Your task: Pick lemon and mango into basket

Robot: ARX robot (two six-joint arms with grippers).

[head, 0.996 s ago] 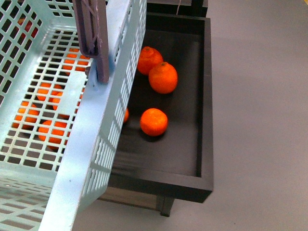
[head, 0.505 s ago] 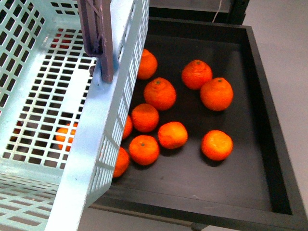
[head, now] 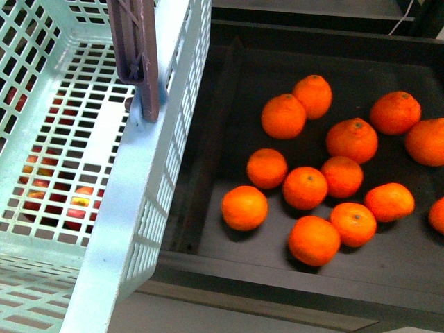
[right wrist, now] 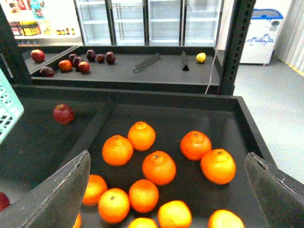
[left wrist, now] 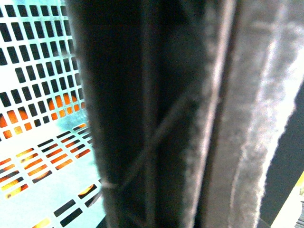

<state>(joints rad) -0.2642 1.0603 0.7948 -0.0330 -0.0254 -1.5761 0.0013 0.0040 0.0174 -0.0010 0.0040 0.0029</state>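
Note:
The aqua-blue basket fills the left of the front view, hanging tilted, with nothing lying in it. Its brown handle stands upright at the top. That handle fills the left wrist view close up, and my left gripper is shut on it, fingers not showing. My right gripper is open above a tray of tangerines, nothing between its fingers. A small roundish yellow fruit, apparently the lemon, lies far off on the back shelf. The mango is out of view.
Several tangerines lie in a black tray beside the basket. Red apples show through the basket's slotted floor, and one apple lies in the neighbouring tray. Dark red fruits sit on the back shelf. A black post stands to the right.
The tangerine tray has slid rightward in the front view while the basket keeps its place. Under the basket floor, tangerines have given way to red apples.

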